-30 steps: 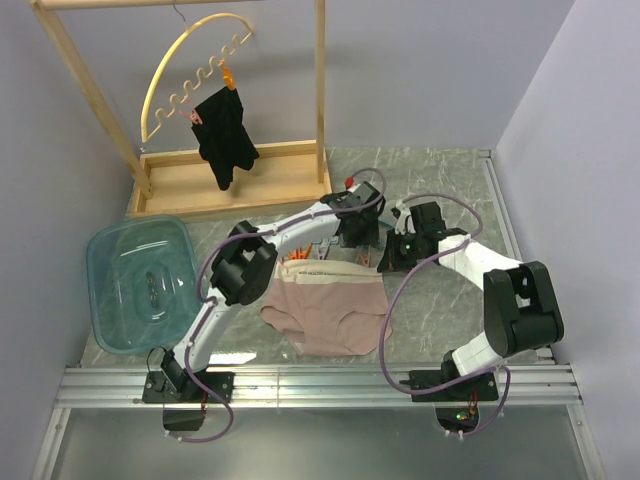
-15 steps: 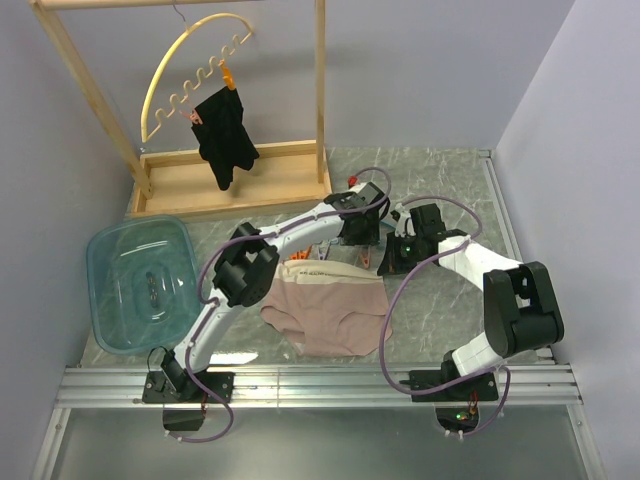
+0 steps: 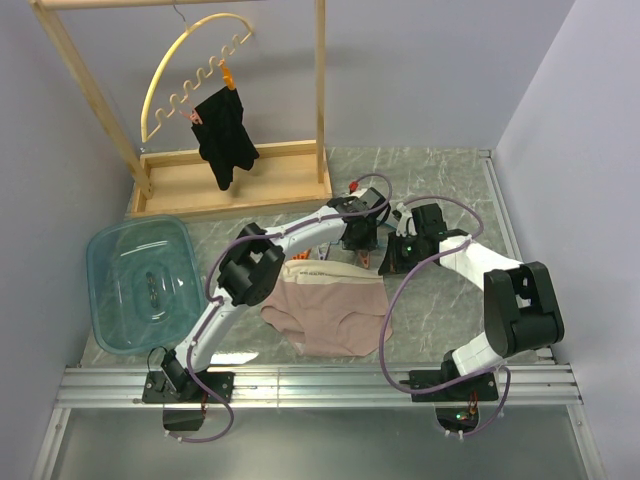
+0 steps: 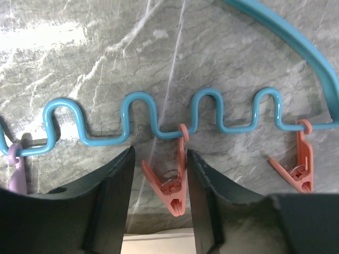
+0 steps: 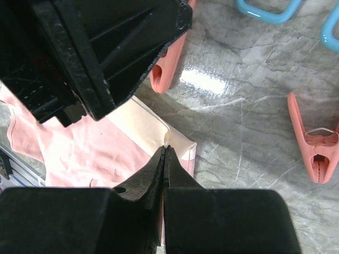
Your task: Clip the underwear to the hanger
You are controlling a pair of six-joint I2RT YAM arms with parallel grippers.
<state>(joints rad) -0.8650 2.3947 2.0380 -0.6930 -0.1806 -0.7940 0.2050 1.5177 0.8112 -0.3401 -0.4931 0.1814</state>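
The pink-beige underwear point(image 3: 330, 312) lies flat on the marble table, cream waistband point(image 5: 143, 124) toward the far side. The light-blue hanger point(image 4: 143, 119) lies just beyond it, wavy edge toward the waistband. My left gripper point(image 4: 160, 159) is open, its jaws on either side of an orange clip point(image 4: 176, 186) hanging from the wavy edge; the right finger point(image 4: 204, 185) is close to the clip's leg. My right gripper point(image 5: 165, 151) is shut on the waistband's corner, with a sliver of cream fabric at its tips. In the top view the two grippers point(image 3: 362, 238) point(image 3: 390, 258) sit close together.
A second orange clip point(image 4: 299, 161) and a purple clip point(image 4: 16, 172) hang on the same hanger. A wooden rack point(image 3: 230, 180) at the back left holds a yellow hanger point(image 3: 185, 60) with a black garment point(image 3: 225, 135). A teal tub point(image 3: 140, 280) sits at the left.
My left gripper has shifted slightly down over the hanger. The right gripper and the underwear have stayed put.
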